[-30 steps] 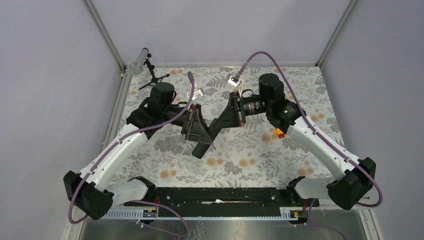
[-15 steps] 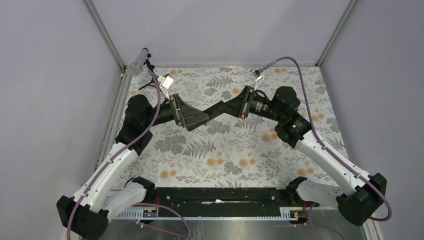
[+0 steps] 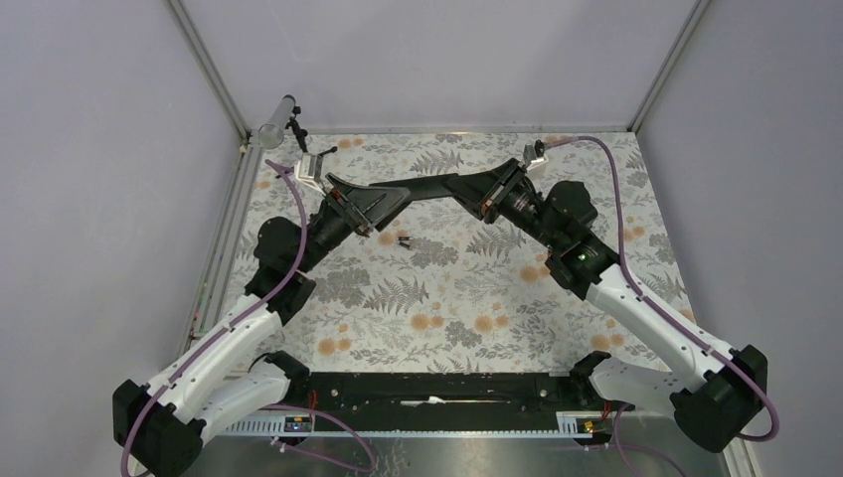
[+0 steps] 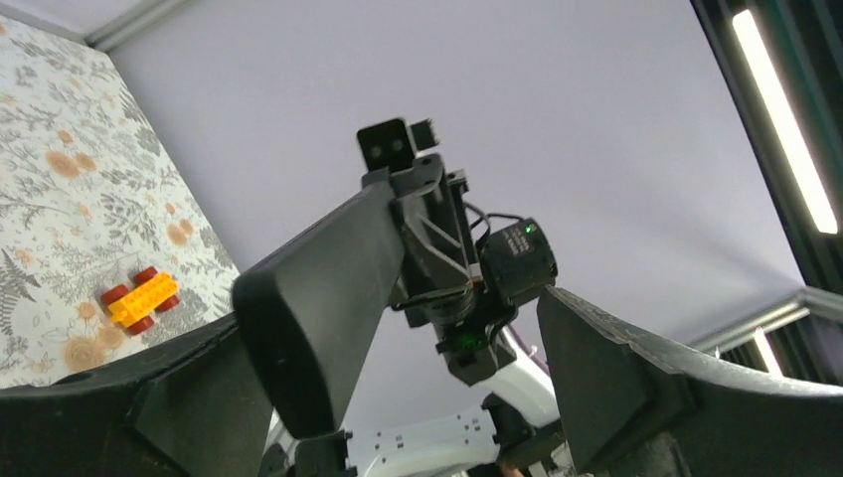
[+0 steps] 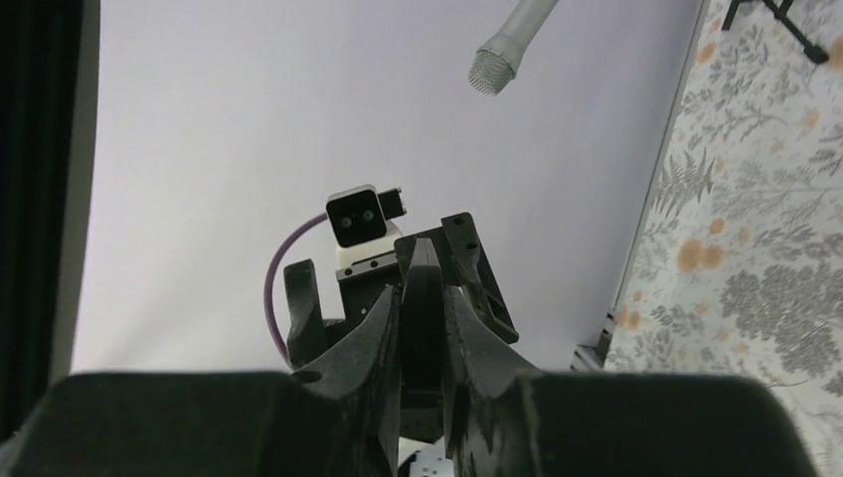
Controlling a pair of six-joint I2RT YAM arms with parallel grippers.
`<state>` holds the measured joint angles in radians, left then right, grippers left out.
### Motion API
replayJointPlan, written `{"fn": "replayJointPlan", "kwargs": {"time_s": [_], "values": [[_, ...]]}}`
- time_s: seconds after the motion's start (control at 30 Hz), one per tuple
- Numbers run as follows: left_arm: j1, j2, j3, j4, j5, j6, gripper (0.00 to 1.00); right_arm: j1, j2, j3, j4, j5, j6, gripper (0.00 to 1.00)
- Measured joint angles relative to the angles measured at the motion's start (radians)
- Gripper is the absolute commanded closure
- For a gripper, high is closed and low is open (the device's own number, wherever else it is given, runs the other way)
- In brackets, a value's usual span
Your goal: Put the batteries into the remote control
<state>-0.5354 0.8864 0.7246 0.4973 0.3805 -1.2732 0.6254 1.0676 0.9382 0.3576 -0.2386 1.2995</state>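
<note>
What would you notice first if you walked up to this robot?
Two robot arms meet in the air over the flowery table. The right gripper pinches one end of the black remote control, and the left gripper is wide open, with a finger on either side of the other end. Below them, two tiny dark batteries lie on the table, and a yellow toy car with red wheels sits off to the side.

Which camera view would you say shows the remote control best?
The left wrist view: the remote control looms large, its far end clamped in the right gripper. The top external view shows only a small, distant dark bar; the right wrist view shows just its thin edge.
</note>
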Motion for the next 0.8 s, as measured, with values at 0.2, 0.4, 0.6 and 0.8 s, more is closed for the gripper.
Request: {"fn": "replayJointPlan", "kwargs": {"time_s": [0.2, 0.4, 0.6, 0.8], "values": [[-0.059, 0.013, 0.001, 0.021, -0.214, -0.002, 0.36, 0.000, 0.037, -0.032, 0.031, 0.032, 0.139, 1.00], [-0.120, 0.031, 0.016, 0.012, -0.377, 0.010, 0.62, 0.000, 0.042, -0.037, 0.071, 0.056, 0.178, 1.00], [-0.135, 0.071, 0.062, -0.034, -0.437, 0.032, 1.00, 0.000, 0.066, -0.037, 0.130, 0.070, 0.200, 0.94], [-0.136, 0.067, 0.100, -0.113, -0.444, 0.073, 1.00, -0.017, 0.067, -0.039, 0.126, 0.011, 0.113, 0.01]]}}
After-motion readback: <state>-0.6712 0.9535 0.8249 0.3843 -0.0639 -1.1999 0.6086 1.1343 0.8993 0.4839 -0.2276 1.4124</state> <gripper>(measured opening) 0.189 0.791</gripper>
